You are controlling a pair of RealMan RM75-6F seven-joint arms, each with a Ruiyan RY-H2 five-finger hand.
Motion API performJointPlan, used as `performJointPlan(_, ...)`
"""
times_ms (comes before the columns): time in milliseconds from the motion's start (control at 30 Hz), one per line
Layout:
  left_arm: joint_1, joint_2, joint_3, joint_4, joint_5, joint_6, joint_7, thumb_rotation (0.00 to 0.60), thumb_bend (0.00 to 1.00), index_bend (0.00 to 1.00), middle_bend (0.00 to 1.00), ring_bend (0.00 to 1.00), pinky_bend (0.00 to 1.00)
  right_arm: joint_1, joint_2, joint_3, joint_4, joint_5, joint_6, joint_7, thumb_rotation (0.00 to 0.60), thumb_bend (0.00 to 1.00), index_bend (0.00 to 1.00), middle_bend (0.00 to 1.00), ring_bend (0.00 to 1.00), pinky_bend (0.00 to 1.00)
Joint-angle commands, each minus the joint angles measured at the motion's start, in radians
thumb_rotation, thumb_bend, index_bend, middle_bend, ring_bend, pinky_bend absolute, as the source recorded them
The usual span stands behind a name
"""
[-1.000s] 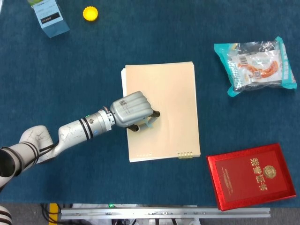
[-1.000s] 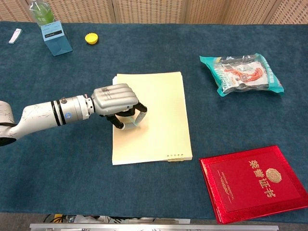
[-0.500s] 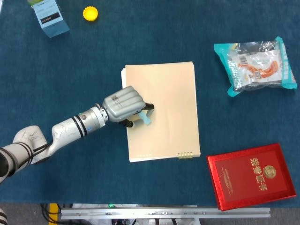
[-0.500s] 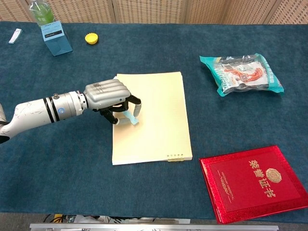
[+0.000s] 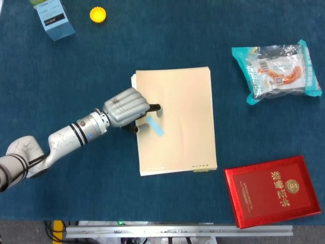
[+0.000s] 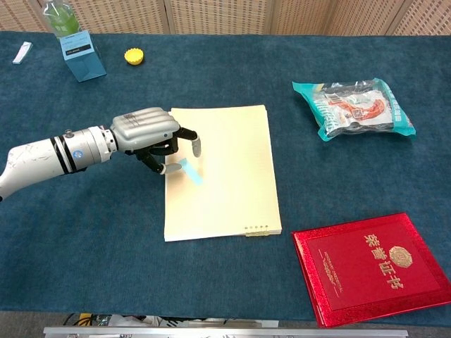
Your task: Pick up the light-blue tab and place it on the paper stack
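Note:
The light-blue tab (image 5: 157, 127) (image 6: 192, 171) lies flat on the cream paper stack (image 5: 180, 101) (image 6: 232, 190), near the stack's left edge. My left hand (image 5: 127, 108) (image 6: 149, 132) hovers just left of the tab, over the stack's left margin, palm down. Its fingers are apart and hold nothing; the tab is free of them. My right hand does not appear in either view.
A red booklet (image 5: 274, 190) (image 6: 373, 267) lies at the front right. A teal snack packet (image 5: 277, 68) (image 6: 352, 105) sits at the back right. At the back left stand a blue carton (image 5: 53, 20) (image 6: 79, 53) and a yellow bottle cap (image 5: 97, 14) (image 6: 134, 55).
My left hand has let go of the tab and drawn back to the left and away from me. The tab now lies uncovered on the paper.

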Motion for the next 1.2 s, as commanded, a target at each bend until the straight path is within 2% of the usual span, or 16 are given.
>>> performJointPlan(33, 0.008, 0.017, -0.002, -0.014, 0.002, 0.014, 0.032, 0.600, 0.36, 0.44, 0.93, 0.92, 0.78, 0.000, 0.000, 0.000, 0.000, -0.002, 0.001, 0.001, 0.600, 0.12, 0.16, 0.38, 0.35, 0.46)
performJointPlan(200, 0.011, 0.051, -0.004, -0.062, -0.009, -0.006, 0.080, 0.600, 0.36, 0.46, 0.93, 0.92, 0.78, -0.001, -0.002, 0.000, 0.005, -0.003, 0.001, 0.007, 0.600, 0.13, 0.16, 0.38, 0.35, 0.46)
performJointPlan(400, 0.008, 0.084, -0.020, -0.136, -0.043, -0.064, 0.150, 0.600, 0.37, 0.42, 0.92, 0.92, 0.78, -0.004, -0.002, -0.001, 0.011, -0.006, 0.005, 0.018, 0.600, 0.13, 0.16, 0.38, 0.35, 0.46)
performJointPlan(467, 0.006, 0.092, -0.023, -0.154, -0.046, -0.073, 0.167, 0.554, 0.42, 0.39, 0.92, 0.92, 0.78, -0.005, -0.002, -0.001, 0.013, -0.007, 0.006, 0.021, 0.600, 0.13, 0.16, 0.38, 0.35, 0.46)
performJointPlan(567, 0.006, 0.102, -0.030, -0.174, -0.047, -0.073, 0.188, 0.420, 0.50, 0.37, 0.92, 0.92, 0.78, -0.005, -0.001, -0.001, 0.016, -0.008, 0.005, 0.026, 0.600, 0.13, 0.16, 0.38, 0.35, 0.46)
performJointPlan(633, 0.009, 0.108, -0.033, -0.186, -0.049, -0.067, 0.188, 0.381, 0.52, 0.37, 0.92, 0.92, 0.78, -0.005, -0.001, -0.003, 0.018, -0.009, 0.003, 0.026, 0.600, 0.13, 0.16, 0.38, 0.35, 0.46)
performJointPlan(1200, 0.014, 0.119, -0.030, -0.228, -0.055, -0.124, 0.287, 0.311, 0.56, 0.35, 0.92, 0.92, 0.78, -0.008, -0.002, -0.002, 0.024, -0.007, 0.005, 0.034, 0.600, 0.13, 0.16, 0.38, 0.36, 0.46)
